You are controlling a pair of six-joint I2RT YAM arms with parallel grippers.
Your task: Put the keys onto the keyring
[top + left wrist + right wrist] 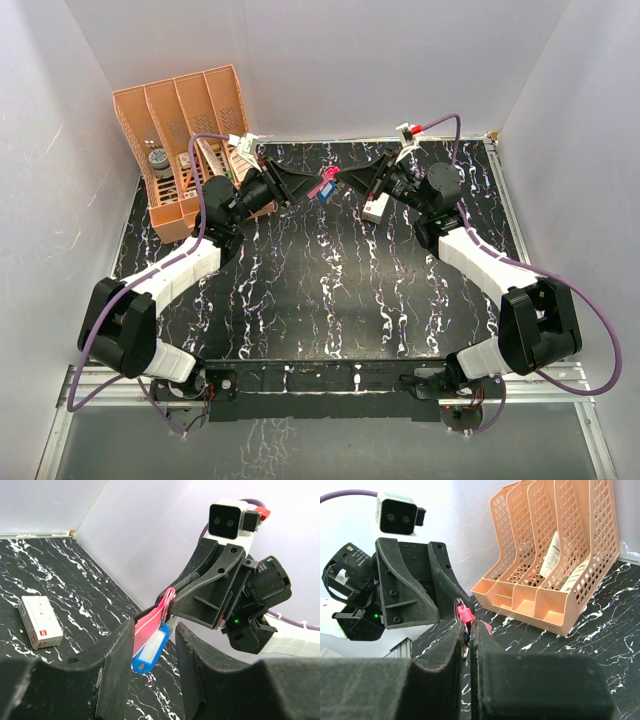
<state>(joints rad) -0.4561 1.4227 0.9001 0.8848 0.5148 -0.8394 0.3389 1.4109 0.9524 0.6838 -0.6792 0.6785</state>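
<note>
Both grippers meet in the air over the back of the table. My right gripper (pixel 469 625) is shut on the keyring, whose thin silver ring (pixel 460 604) and pink-red end stick up just above the fingertips. The keyring's pink-red strap (pixel 150 620) runs down between the fingers of my left gripper (pixel 155 627) and lies against the left finger. A bright blue plastic key tag hangs beside the strap with a gap to the right finger. The left jaws stand apart and do not pinch either one. In the top view strap and blue tag (pixel 325 190) show between the two grippers.
A small white box (pixel 377 208) lies on the black marbled table under the right gripper, seen also as the white box (pixel 40 621) in the left wrist view. An orange file rack (pixel 185 140) holding a few items stands at the back left. White walls enclose the table.
</note>
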